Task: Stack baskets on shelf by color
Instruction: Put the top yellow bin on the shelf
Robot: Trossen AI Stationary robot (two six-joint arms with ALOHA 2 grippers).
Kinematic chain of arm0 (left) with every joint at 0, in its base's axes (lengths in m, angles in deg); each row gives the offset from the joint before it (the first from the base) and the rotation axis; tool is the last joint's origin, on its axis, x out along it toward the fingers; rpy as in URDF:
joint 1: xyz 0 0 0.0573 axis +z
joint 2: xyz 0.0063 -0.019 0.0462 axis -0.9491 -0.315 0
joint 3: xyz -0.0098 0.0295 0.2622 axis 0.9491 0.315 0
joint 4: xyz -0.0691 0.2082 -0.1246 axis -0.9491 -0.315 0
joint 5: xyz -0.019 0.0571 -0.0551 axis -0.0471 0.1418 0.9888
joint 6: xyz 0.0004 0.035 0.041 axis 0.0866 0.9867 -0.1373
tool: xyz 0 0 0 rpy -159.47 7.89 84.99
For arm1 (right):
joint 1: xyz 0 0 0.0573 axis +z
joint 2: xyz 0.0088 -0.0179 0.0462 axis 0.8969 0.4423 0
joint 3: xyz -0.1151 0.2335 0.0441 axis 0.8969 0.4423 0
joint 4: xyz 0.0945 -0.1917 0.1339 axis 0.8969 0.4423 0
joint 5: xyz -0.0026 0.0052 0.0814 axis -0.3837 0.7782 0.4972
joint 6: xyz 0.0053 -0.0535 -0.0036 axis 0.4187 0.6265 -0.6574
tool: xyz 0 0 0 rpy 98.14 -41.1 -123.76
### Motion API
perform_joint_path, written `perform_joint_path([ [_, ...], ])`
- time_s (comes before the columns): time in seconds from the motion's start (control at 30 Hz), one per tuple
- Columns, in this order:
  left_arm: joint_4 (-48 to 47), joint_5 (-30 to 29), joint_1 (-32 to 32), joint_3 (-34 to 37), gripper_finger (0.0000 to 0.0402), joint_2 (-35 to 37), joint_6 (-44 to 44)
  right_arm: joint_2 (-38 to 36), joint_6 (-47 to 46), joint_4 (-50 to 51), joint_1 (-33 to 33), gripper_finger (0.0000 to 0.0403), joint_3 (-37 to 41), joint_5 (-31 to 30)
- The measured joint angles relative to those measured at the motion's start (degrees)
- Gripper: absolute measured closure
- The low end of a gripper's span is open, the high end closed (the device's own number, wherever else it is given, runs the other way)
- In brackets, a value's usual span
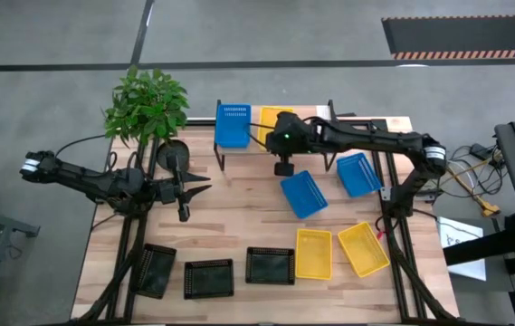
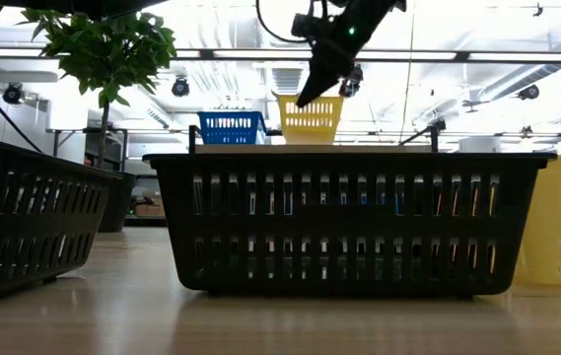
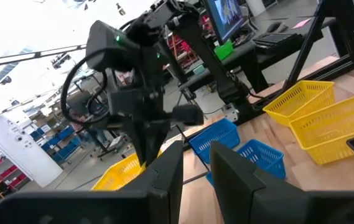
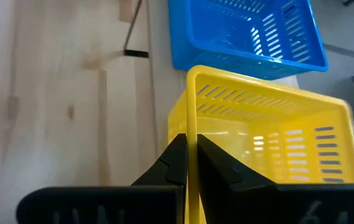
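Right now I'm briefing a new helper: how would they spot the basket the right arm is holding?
Find the low wooden shelf at the table's far edge. Two baskets sit on it: a blue basket and, beside it, a yellow basket. The yellow one is it, the only basket with the right gripper pinching its rim.

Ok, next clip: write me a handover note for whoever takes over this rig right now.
Right gripper: shut on the rim of the yellow basket on the shelf, beside the blue basket on the shelf.
Left gripper: waiting over the table's left side, holding nothing.
Done: one blue on the shelf, one yellow there but not yet released.
Left on the table: two blue baskets, two yellow baskets, three black baskets.
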Motion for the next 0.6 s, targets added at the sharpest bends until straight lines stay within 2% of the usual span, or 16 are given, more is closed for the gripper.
perform_joint_path([
  [0.6, 0.0, 0.0, 0.0, 0.0, 0.0338, -0.1, -0.2, 1.2, 2.6, -0.8, -0.8, 0.039, 0.0, 0.0],
])
